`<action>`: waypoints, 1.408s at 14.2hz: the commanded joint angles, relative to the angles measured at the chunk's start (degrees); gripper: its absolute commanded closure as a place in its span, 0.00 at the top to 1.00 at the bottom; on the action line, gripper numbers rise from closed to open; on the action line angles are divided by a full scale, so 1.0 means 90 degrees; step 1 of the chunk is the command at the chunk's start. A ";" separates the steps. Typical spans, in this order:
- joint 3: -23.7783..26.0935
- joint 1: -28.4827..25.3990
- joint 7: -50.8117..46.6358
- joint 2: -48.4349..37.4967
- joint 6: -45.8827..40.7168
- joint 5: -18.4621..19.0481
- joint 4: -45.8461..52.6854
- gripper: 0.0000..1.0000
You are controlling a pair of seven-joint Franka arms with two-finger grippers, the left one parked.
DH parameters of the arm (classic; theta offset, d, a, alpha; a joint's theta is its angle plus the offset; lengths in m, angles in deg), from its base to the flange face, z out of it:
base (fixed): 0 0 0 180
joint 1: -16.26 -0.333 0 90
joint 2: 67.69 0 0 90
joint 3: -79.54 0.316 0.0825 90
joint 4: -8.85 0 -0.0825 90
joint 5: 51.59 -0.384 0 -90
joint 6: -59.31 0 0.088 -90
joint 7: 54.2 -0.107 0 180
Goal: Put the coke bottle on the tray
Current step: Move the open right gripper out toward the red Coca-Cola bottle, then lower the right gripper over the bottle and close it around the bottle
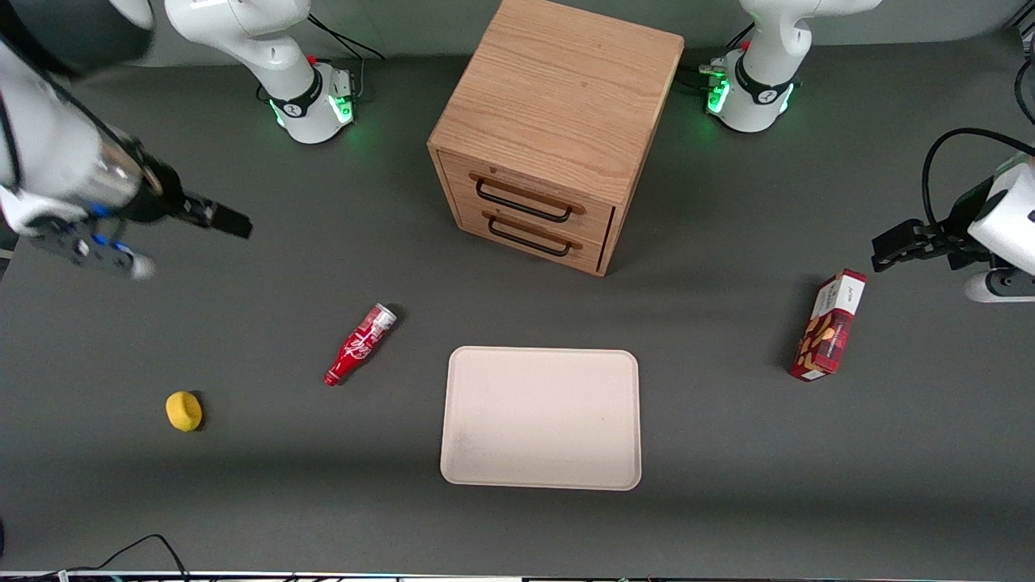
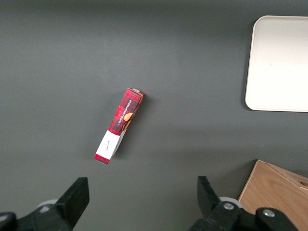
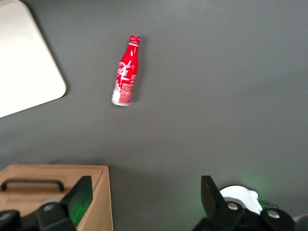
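Note:
The coke bottle lies on its side on the grey table, beside the tray toward the working arm's end, apart from it. Its red neck points toward the front camera and its silvery wide end toward the cabinet. The tray is flat, cream-beige and bare. My right gripper hangs above the table, well apart from the bottle, farther from the front camera and nearer the working arm's end. In the right wrist view the gripper is open and empty, with the bottle and a corner of the tray below it.
A wooden two-drawer cabinet stands farther from the front camera than the tray. A small yellow object lies toward the working arm's end, nearer the camera than the bottle. A red snack box lies toward the parked arm's end.

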State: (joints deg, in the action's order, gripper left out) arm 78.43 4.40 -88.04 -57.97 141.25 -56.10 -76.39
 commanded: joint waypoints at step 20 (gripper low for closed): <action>0.0376 -0.0186 -0.1924 0.2641 0.5993 -0.0026 -0.2540 0.87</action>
State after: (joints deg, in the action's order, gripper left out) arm 81.89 3.20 -103.83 -34.17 193.46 -56.43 -98.62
